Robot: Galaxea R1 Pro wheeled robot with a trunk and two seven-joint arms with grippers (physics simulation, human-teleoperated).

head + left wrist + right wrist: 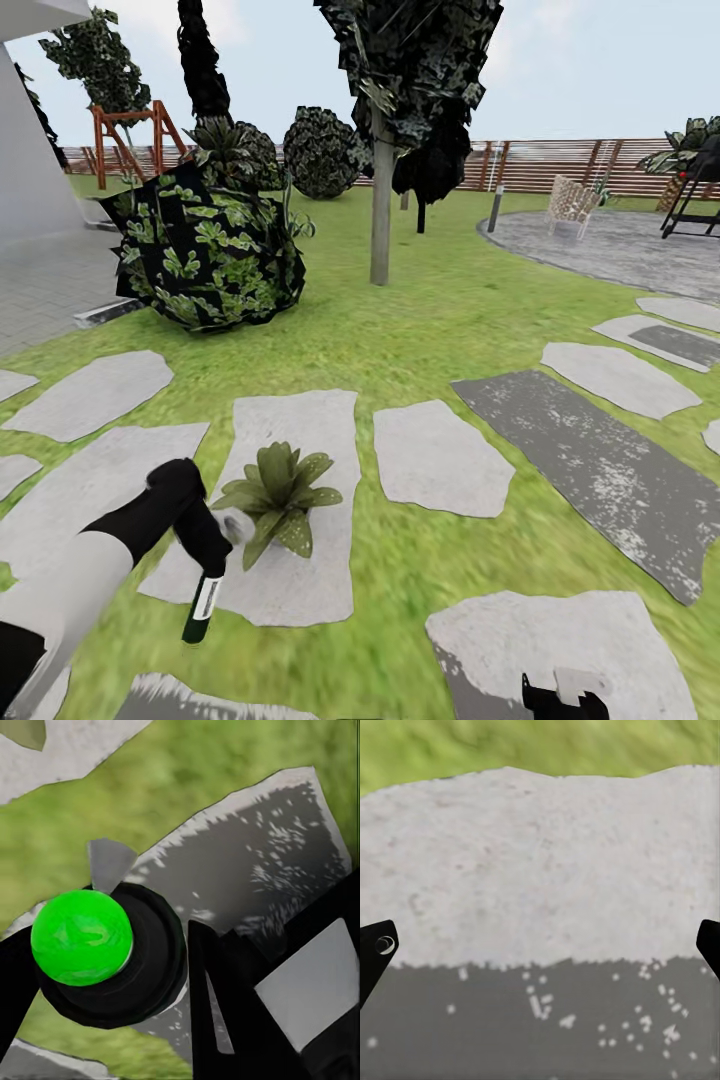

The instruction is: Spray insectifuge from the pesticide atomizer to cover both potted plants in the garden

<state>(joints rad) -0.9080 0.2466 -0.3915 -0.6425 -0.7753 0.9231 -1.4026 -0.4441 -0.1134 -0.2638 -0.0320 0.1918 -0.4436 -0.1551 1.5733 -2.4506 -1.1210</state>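
We see our left gripper [205,545] pinching the pesticide atomizer [202,610] just beside a potted plant [281,493]; our right gripper's [565,700] fingers are spread

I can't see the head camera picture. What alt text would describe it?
The robot's left gripper holds a dark green pesticide atomizer beside a small potted plant sitting on a grey stepping stone in a lawn. Behind stand a leafy bush, a tree trunk, a brown fence and a paved patio.
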